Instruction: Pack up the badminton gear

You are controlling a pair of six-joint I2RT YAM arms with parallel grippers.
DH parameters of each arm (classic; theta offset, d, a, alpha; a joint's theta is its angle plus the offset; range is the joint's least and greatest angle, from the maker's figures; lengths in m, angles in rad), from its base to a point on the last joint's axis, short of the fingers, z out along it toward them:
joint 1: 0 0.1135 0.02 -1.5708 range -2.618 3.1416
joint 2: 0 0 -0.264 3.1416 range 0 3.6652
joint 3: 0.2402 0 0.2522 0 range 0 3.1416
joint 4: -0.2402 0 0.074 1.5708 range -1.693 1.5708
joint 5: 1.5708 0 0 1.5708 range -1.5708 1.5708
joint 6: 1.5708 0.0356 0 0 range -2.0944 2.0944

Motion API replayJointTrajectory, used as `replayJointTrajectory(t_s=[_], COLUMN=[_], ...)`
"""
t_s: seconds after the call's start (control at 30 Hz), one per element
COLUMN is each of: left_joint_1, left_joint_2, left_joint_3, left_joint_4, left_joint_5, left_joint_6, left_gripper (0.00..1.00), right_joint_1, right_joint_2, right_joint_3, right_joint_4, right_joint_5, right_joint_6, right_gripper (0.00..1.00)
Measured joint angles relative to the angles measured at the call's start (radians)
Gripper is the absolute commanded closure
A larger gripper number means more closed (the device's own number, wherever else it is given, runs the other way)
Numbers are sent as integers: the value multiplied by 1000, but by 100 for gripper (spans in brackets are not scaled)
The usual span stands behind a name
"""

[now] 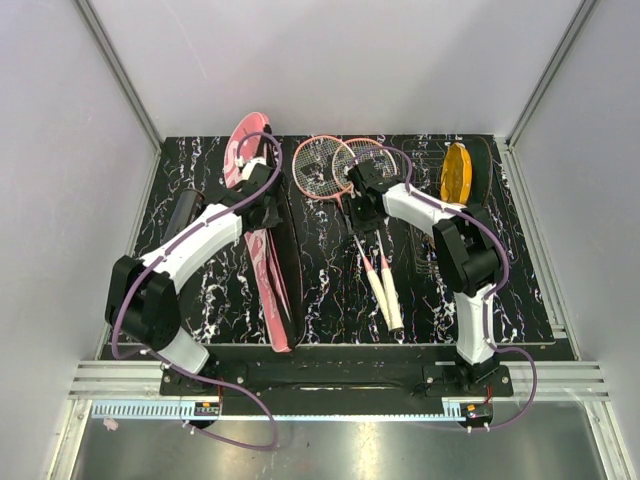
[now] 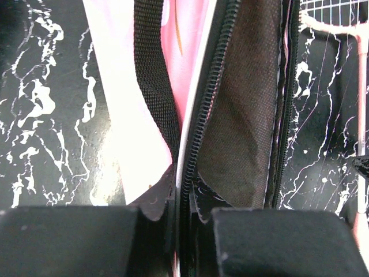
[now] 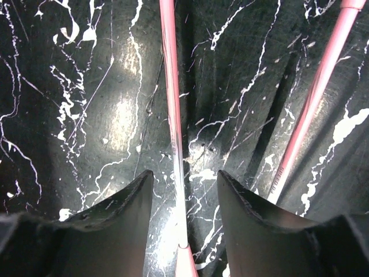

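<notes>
Straddling one racket (image 3: 172, 104) shaft with my right gripper (image 3: 183, 184) half open; the shaft runs straight ahead between the fingers. My left gripper (image 2: 183, 219) pinches the cover (image 2: 242, 115) alongside.

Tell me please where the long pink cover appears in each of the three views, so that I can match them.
Top external: the pink cover lies lengthwise left of centre, under the left pincer.
Left wrist: it fills the middle, open, its zipper edge between the pincer's fingers.
Right wrist: not in view.
Shared landmark: the pink rackets, right of the cover; their shafts show in both wrist views.
</notes>
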Motion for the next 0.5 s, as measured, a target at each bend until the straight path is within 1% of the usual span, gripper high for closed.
replayJointTrajectory(t_s=[0.13,0.27,0.33,0.37,0.43,0.5], left_joint_1=[0,0,0,0,0,1], left_joint_2=[39,42,42,42,42,42], left_joint_3=[0,-6,-12,-16,-24,-25], left_joint_4=[21,48,69,79,92,94], left_joint_5=[37,67,77,82,87,91], left_joint_6=[31,48,50,51,51,51], left_gripper=[100,100,100,100,100,100], right_joint_1=[0,0,0,0,0,2], right_joint_2=[27,56,58,58,61,63], right_joint_3=[-3,-2,-3,-5,-6,-7], right_joint_4=[27,52,73,84,106,120], right_joint_5=[0,1,3,4,9,10], right_joint_6=[0,10,14,16,20,20], right_gripper=[60,61,65,69,72,81])
